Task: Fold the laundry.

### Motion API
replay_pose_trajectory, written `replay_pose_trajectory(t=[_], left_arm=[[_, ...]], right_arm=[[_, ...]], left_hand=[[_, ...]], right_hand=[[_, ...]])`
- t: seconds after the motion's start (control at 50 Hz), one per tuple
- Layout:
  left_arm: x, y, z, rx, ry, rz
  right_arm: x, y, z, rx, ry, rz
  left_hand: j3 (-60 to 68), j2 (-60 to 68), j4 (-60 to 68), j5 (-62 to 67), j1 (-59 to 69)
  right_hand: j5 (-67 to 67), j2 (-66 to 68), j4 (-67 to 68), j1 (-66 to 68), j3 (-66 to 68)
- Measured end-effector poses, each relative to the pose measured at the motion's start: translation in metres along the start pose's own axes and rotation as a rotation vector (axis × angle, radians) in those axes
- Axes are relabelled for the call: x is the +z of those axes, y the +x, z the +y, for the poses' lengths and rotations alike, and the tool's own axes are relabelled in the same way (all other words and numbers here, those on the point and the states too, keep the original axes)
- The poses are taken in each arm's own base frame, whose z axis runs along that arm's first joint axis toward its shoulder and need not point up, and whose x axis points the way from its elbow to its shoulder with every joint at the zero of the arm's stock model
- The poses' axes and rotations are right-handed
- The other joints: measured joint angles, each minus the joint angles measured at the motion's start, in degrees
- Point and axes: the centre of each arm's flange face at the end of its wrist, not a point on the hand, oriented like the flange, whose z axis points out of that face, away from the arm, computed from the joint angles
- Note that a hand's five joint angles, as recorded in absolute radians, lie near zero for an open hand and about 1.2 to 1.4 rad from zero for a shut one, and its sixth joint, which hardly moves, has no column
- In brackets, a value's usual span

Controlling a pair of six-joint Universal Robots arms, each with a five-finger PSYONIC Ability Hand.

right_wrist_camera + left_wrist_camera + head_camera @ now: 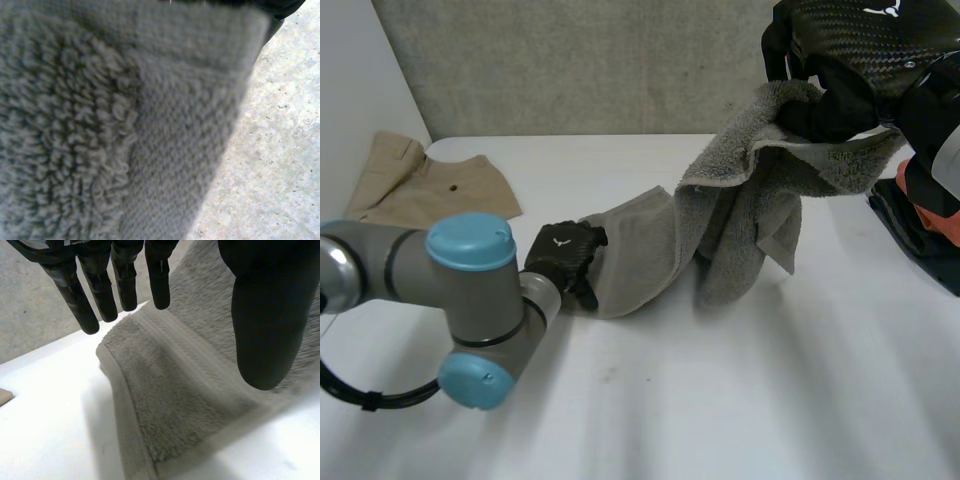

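Note:
A grey terry towel (740,220) hangs from my right hand (835,105), which is raised at the back right with its fingers shut on the towel's upper edge. From there the cloth sags down to the table and trails toward my left hand (563,255). My left hand rests at the towel's lower corner, which lies flat on the table. In the left wrist view the hand (125,280) is open, its fingers straight and its thumb (265,315) apart, hovering over that hemmed corner (165,390). The right wrist view has the towel's pile (100,125) pressed close.
Folded khaki trousers (420,185) lie at the table's back left by the wall. A dark pile of clothes with an orange piece (920,225) sits at the right edge. The white table (720,400) runs bare toward the front.

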Motion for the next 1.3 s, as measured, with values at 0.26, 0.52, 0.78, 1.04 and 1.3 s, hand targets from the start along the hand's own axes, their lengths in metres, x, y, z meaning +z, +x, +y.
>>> replay_pose_trajectory(t=[0.26,0.52,0.78,1.04,1.3], left_arm=[[-0.035,0.025,-0.003,-0.184,-0.053,0.073],[-0.008,0.054,0.018,-0.342,-0.023,-0.009],[0.017,0.047,0.025,-0.353,0.108,-0.127],[0.004,0.02,-0.003,-0.31,0.131,-0.157],[-0.023,-0.007,-0.01,0.234,0.068,0.032]], right_arm=[[0.0,-0.001,-0.007,-0.004,0.022,-0.002],[-0.005,-0.002,-0.017,-0.007,0.039,0.005],[-0.01,-0.001,-0.014,0.025,0.018,0.004],[-0.009,-0.002,-0.009,0.042,0.009,-0.007],[0.004,0.005,0.029,0.048,-0.106,0.006]], left_hand=[[-0.6,-0.8,-0.6,-0.8,-0.9],[-0.6,-0.8,-0.6,-0.8,-0.9],[34.7,35.9,35.4,35.3,35.3],[47.6,48.0,48.6,46.5,44.3],[-0.7,-1.0,-1.0,-1.0,-1.8]], right_hand=[[0.0,0.0,0.0,0.0,0.0],[0.0,0.0,0.0,0.0,0.0],[0.0,0.0,0.0,0.0,0.0],[0.0,0.0,0.0,0.0,0.0],[0.0,0.0,0.0,0.0,0.0]])
